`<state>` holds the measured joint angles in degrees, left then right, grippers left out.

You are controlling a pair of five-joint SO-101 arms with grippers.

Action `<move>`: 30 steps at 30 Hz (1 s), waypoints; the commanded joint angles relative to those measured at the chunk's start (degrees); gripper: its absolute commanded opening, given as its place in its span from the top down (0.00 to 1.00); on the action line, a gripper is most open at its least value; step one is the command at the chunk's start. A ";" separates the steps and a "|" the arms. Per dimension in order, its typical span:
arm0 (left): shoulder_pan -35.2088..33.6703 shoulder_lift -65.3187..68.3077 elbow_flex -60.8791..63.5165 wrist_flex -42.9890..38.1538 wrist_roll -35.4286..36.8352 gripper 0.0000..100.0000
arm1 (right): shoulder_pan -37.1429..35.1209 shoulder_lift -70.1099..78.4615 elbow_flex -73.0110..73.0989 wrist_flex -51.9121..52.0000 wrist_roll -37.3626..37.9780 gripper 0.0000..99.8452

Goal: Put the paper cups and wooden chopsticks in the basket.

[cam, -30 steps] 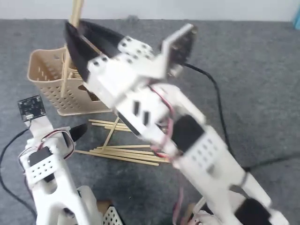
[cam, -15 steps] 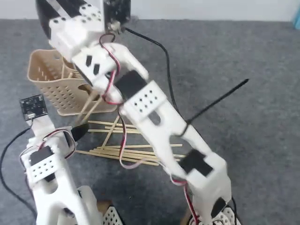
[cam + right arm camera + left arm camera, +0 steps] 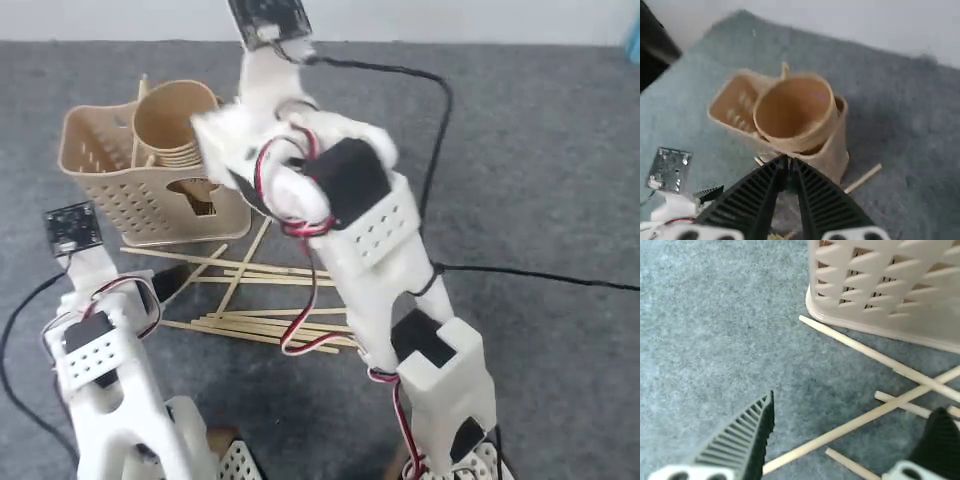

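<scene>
Open carpet (image 3: 540,150) beside basket (image 3: 105,190); loose chopsticks (image 3: 240,327) at its base.

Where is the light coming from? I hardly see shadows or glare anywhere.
High view: soft, even light, likely from overhead; the basket and wooden chopsticks throw only faint shadows on the grey carpet, no glare. Left wrist view: the chopsticks barely shadow the carpet. Right wrist view: the paper cups are evenly lit inside.

A grey carpet-like mat (image 3: 560,150) (short, felted pile) runs back to a plain pale wall (image 3: 480,18).
</scene>
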<state>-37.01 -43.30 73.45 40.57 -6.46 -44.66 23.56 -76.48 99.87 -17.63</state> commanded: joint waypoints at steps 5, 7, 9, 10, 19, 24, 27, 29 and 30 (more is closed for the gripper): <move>1.14 -1.76 -0.48 2.64 -4.22 0.56 | 15.87 -14.81 17.93 3.38 -0.35 0.98; 2.29 -1.85 -0.40 3.96 -4.66 0.56 | 17.80 -20.18 29.36 3.30 -0.35 0.98; 3.08 -1.85 -0.48 5.19 -6.77 0.56 | 18.77 -25.98 40.62 3.03 -0.26 0.98; 3.43 -1.85 -0.48 5.27 -7.21 0.56 | 19.30 -28.62 45.71 2.95 -0.26 0.98; 7.74 -1.85 -0.57 8.18 -15.38 0.56 | 33.27 -42.42 90.20 -6.37 13.36 0.98; 11.34 -1.85 -0.57 10.81 -25.23 0.56 | 43.82 -45.41 111.38 -20.79 21.36 0.98; 13.45 -1.85 -0.75 11.08 -31.47 0.56 | 47.78 -45.32 121.58 -31.87 21.19 0.98; 15.47 -1.85 -1.19 11.16 -36.84 0.56 | 48.84 -45.32 129.05 -41.63 21.19 0.98; 16.62 -1.85 -1.27 11.16 -39.91 0.56 | 48.75 -45.93 132.40 -45.93 21.19 0.98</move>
<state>-24.26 -43.65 73.45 51.38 -36.70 2.46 -19.16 47.74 66.81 2.59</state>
